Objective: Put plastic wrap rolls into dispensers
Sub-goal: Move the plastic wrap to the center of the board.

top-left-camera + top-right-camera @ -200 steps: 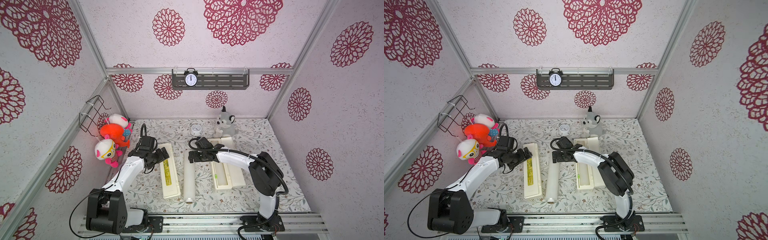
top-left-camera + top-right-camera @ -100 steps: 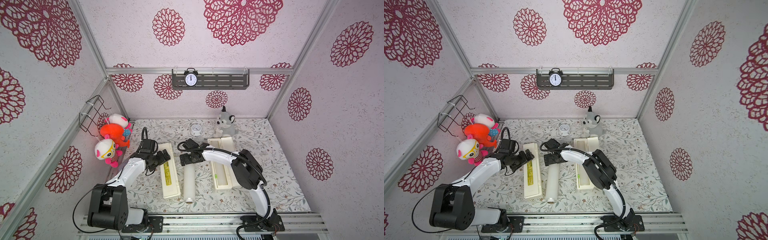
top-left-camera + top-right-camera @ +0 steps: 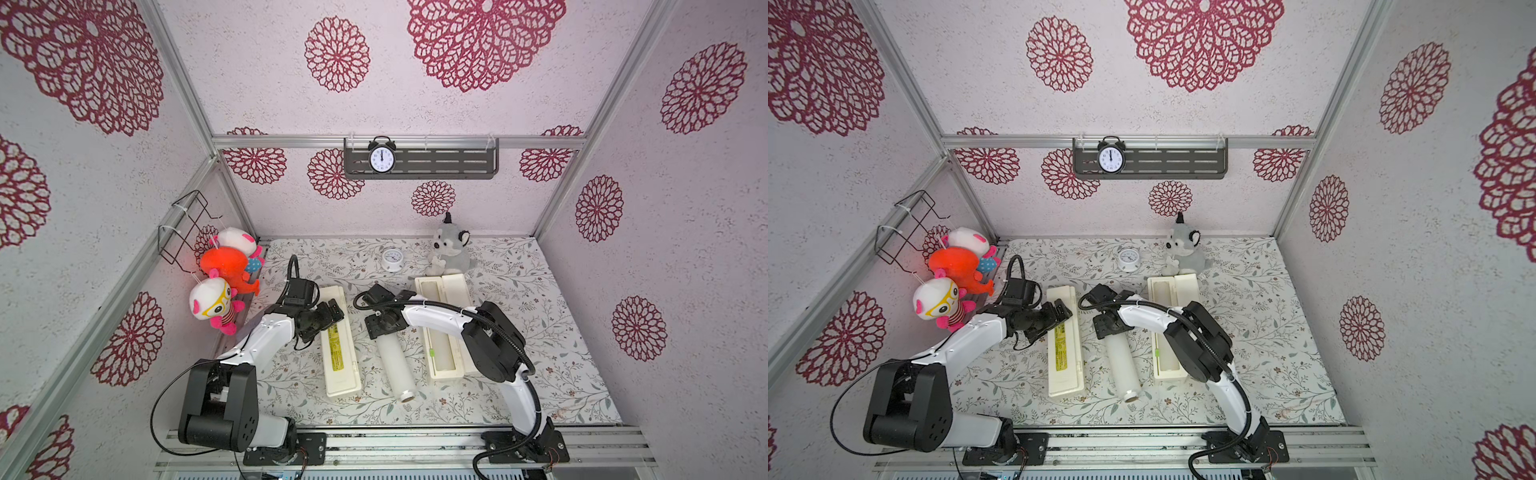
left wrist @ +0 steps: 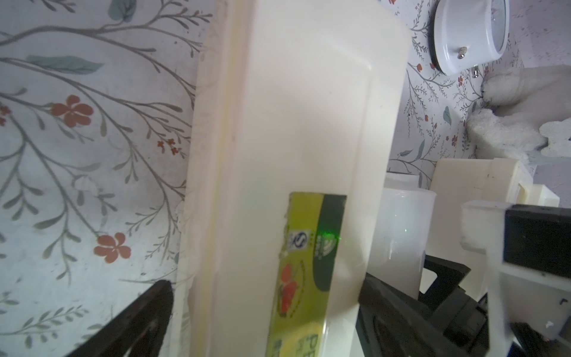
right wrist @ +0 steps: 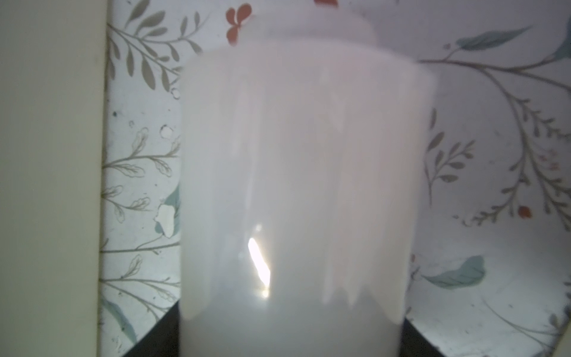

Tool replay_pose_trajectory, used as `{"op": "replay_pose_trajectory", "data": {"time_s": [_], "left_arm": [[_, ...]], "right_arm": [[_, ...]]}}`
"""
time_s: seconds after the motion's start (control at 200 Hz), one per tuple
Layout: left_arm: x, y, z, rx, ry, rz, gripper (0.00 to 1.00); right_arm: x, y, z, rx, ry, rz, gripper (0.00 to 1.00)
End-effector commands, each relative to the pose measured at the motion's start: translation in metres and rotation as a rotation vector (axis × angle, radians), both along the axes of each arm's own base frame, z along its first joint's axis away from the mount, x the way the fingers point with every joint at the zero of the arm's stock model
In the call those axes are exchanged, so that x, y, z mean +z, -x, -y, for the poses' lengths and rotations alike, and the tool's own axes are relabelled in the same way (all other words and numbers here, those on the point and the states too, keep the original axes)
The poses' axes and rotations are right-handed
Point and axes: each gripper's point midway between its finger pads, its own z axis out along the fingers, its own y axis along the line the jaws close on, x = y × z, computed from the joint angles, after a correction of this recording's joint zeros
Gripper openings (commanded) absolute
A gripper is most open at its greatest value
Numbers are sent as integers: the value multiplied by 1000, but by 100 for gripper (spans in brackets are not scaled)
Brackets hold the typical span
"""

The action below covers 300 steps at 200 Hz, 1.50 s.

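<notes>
The right gripper straddles the plastic wrap roll; whether it pinches is unclear. Beside the roll lie a closed dispenser, straddled by the spread left gripper, and an open dispenser.

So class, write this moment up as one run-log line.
left pincer: open, astride closed dispenser | right pincer: straddling loose roll, grip unclear | open dispenser: roll inside

Both arms reach inward over the table; the left gripper stands spread wide, the right gripper, wrist bent, points down.
</notes>
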Motion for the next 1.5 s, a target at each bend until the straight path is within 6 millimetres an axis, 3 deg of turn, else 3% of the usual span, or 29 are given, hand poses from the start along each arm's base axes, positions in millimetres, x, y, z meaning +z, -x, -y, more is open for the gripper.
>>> {"op": "replay_pose_trajectory", "data": {"time_s": [0.0, 0.13, 0.34, 0.5, 0.636, 0.781, 0.951, 1.196, 1.391, 1.496], "left_arm": [[-4, -3, 7, -16, -5, -5, 98], [-7, -7, 17, -34, 4, -10, 96], [-10, -13, 31, -26, 41, -20, 89], [-12, -17, 42, -4, 85, -23, 86], [-9, -24, 50, 9, 127, -7, 85], [-3, -28, 53, -4, 141, 4, 89], [17, -29, 54, -36, 155, 43, 95], [41, -31, 44, -55, 123, 88, 100], [53, -21, 6, 53, 111, 133, 98], [46, -11, -17, 124, 120, 128, 92]], "right_arm": [[21, -15, 33, -17, 54, 51, 67], [27, -24, 49, -42, 54, 68, 61], [33, -40, 69, -87, 30, 74, 61], [38, -45, 72, -87, 5, 76, 74], [59, -48, 70, -80, -31, 106, 84], [82, -49, 73, -79, -48, 144, 88], [110, -47, 70, -65, -97, 182, 90], [132, -33, 56, -21, -130, 203, 95], [132, -11, 20, 60, -168, 185, 99], [130, -2, -1, 101, -180, 176, 99]]}}
